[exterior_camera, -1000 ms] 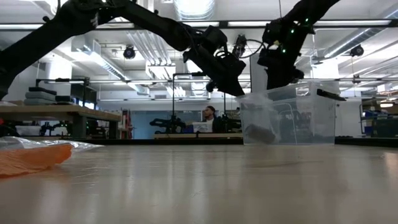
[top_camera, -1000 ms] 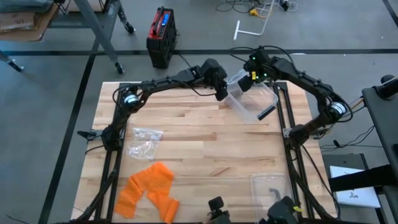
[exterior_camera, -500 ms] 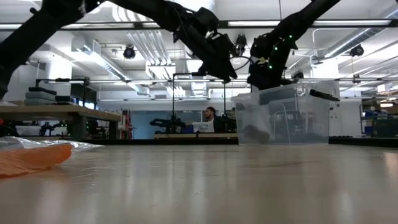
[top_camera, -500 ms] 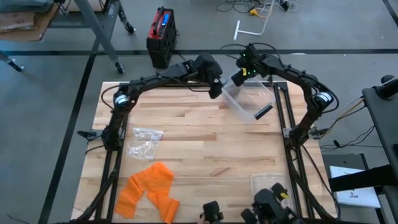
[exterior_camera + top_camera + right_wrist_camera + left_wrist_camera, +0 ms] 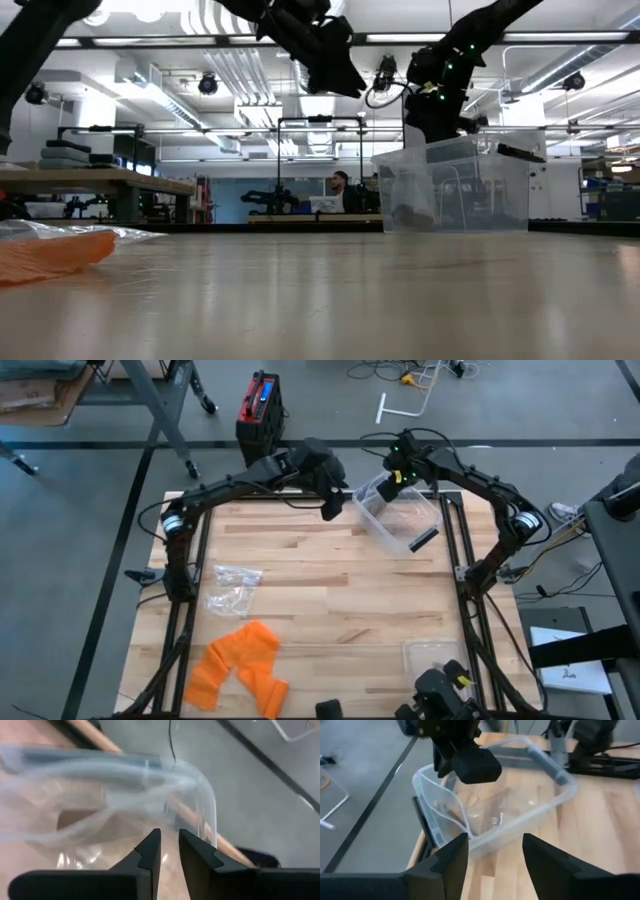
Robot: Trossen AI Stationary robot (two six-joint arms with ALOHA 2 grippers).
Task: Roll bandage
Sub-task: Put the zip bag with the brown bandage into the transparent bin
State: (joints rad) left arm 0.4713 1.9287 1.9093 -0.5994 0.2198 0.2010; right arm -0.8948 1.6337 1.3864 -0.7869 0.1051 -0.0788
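Note:
The orange bandage (image 5: 240,665) lies loosely spread on the wooden table (image 5: 330,610) at the near left, untouched. A clear plastic bin (image 5: 400,520) stands at the far edge, flat on its bottom. My right gripper (image 5: 383,488) is at the bin's far left corner, its fingers nearly together over the rim. Left of the bin, above the table, my left gripper (image 5: 330,508) hangs open and holds nothing; its wrist view looks down at the bin (image 5: 520,805). My right gripper comes from above, slanting down, at the bin's rim near its far left corner (image 5: 197,780). A thin clear wall edge (image 5: 165,807) runs into the narrow gap between the fingers (image 5: 150,852), one finger inside the bin and one outside. The bin stays on the table.
A crumpled clear plastic bag (image 5: 232,585) lies on the table's left half, beyond the bandage. A clear lid (image 5: 432,657) rests near the front right. A black latch (image 5: 425,540) sticks out of the bin's near side. The table's middle is bare wood.
My left gripper has let go of the bin's left rim, risen and drawn away toward the table's left. The bin sits flat, as before. My right gripper has shifted a little toward the bin's far left corner.

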